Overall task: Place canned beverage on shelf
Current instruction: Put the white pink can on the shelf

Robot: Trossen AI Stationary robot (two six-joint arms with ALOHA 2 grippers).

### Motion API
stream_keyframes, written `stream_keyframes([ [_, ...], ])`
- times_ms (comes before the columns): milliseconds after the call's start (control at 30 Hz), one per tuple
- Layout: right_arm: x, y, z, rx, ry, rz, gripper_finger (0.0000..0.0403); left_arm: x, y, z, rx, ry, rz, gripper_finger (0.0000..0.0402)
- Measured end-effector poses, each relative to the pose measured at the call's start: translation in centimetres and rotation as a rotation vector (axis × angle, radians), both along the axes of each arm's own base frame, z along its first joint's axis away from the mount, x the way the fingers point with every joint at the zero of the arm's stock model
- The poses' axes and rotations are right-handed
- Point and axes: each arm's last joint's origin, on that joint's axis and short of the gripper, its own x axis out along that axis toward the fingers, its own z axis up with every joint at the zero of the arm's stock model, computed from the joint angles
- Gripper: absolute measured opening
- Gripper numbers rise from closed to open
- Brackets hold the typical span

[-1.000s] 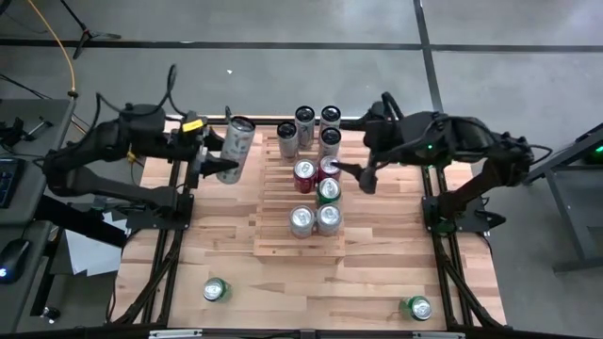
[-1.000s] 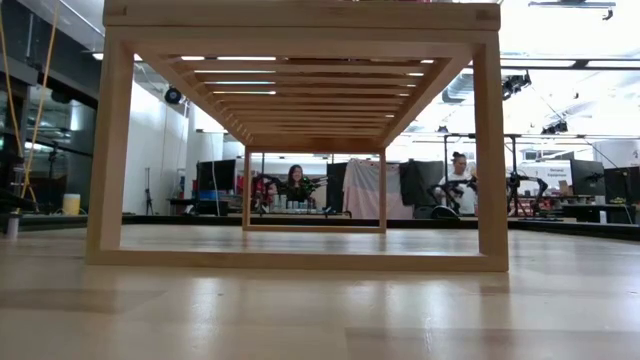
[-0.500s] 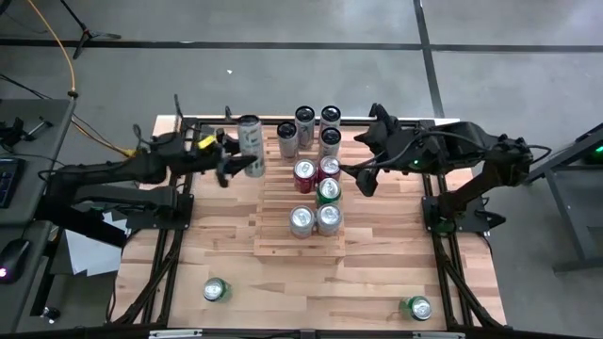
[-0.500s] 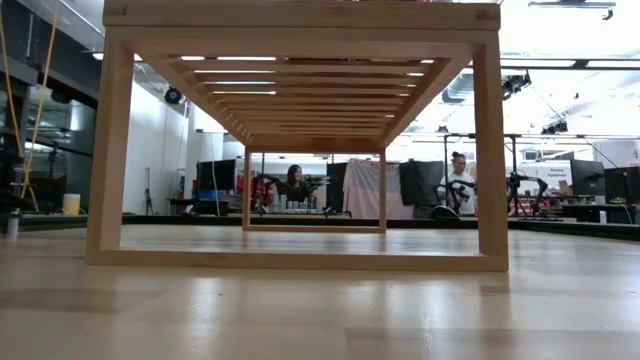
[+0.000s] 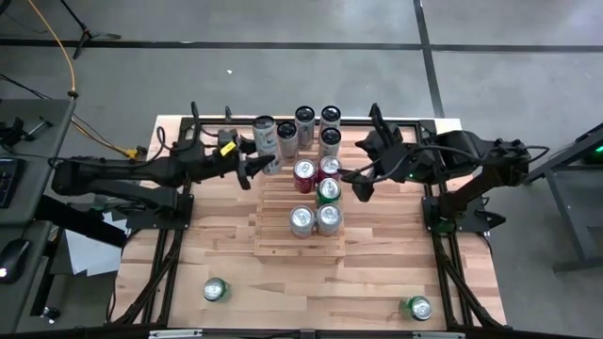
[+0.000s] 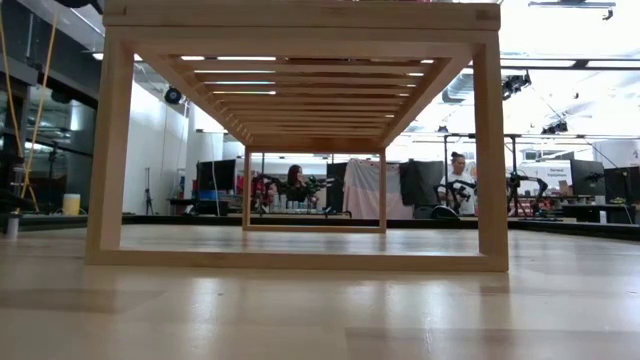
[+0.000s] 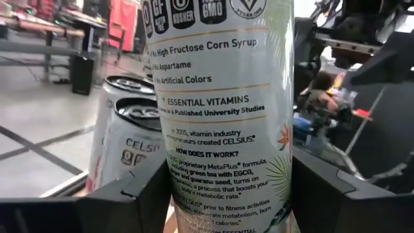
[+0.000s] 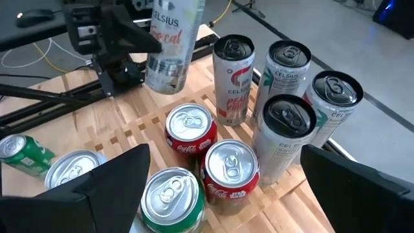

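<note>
My left gripper (image 5: 258, 162) is shut on a tall white Celsius can (image 5: 266, 139) at the far left corner of the slatted pale-wood shelf (image 5: 273, 235). The can also shows in the left wrist view (image 7: 223, 116) and in the right wrist view (image 8: 173, 40). Several tall white cans (image 5: 304, 122), two red cans (image 5: 303, 174), a green can (image 5: 328, 190) and two silver cans (image 5: 301, 219) stand on the shelf. My right gripper (image 5: 362, 181) is open and empty, just right of the shelf beside the red cans. My left gripper pinches the tall can's round side wall (image 7: 169, 184) between its two fingers (image 7: 132, 197), about halfway up the can. The fingers come level from the table's left. The can stands nearly upright, lifted clear above the shelf's slats.
Two green cans lie loose on the tabletop, one near left (image 5: 216, 290) and one near right (image 5: 415, 307). The shelf's left slats (image 5: 275, 193) are bare. In the low view the shelf's frame (image 6: 110, 140) stands on the tabletop, with people in the room behind.
My left gripper has carried the tall can toward the table's right, up to the shelf's far left corner beside the other tall cans. The can has turned from slanting to nearly upright and stays lifted clear.
</note>
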Motion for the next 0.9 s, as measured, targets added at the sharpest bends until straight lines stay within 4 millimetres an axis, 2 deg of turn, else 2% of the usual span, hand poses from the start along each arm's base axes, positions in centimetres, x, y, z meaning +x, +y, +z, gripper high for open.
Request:
stream_keyframes([
  [267,-0.1,0.4,0.0,-0.025,-0.001,-0.009,0.0385,1.6,-1.4,-1.2,0.154,0.131,0.154,0.0231],
  [467,-0.1,0.4,0.0,-0.026,-0.001,-0.008,0.0385,2.8,-2.0,-1.4,0.151,0.087,0.15,0.0231],
  [900,-0.1,0.4,0.0,-0.04,0.007,0.002,0.0385,5.4,-2.0,-3.5,0.174,0.094,0.199,0.0231],
])
